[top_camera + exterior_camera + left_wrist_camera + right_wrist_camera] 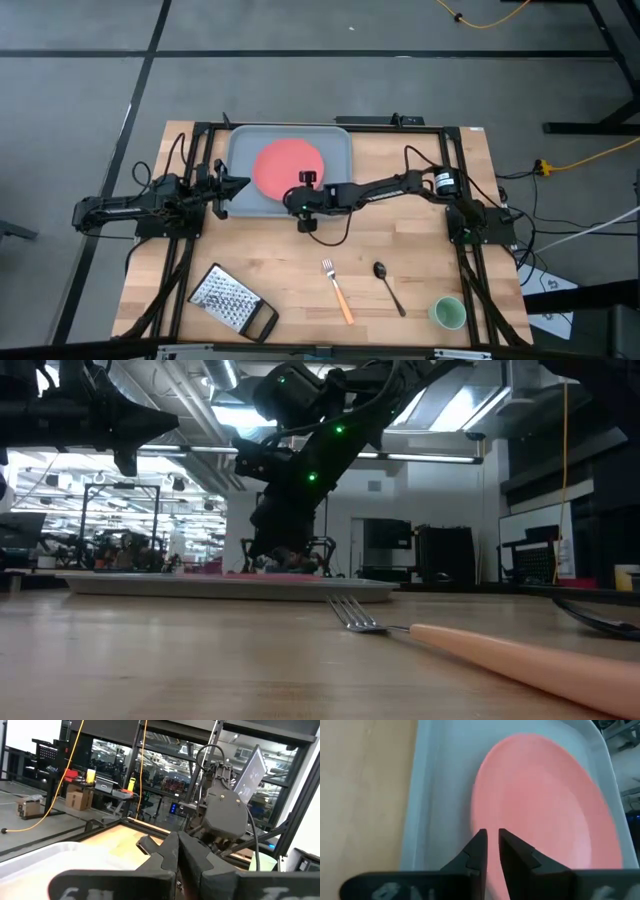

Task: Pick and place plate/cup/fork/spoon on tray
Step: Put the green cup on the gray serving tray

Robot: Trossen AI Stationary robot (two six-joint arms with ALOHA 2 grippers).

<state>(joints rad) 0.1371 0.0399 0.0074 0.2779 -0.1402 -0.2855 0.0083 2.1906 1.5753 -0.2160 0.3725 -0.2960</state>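
Your plate (287, 165) already lies flat in the tray (240, 140), and your right hand (490, 851) hangs just over its near edge with the fingers almost pressed together, pinching nothing. Judging by that, the plate step looks finished and the lift-off is the job now. Raise the right hand straight up before you swing, so the fingers do not catch the plate rim or the tray wall. Then head toward 6 o'clock on the desk (400, 240), where the fork (337, 290) and spoon (388, 287) lie near each other, with the cup (448, 313) at about 4 o'clock. Spread the fingers before you descend. The left hand (236, 184) waits at the tray's 9 o'clock edge, fingers together.
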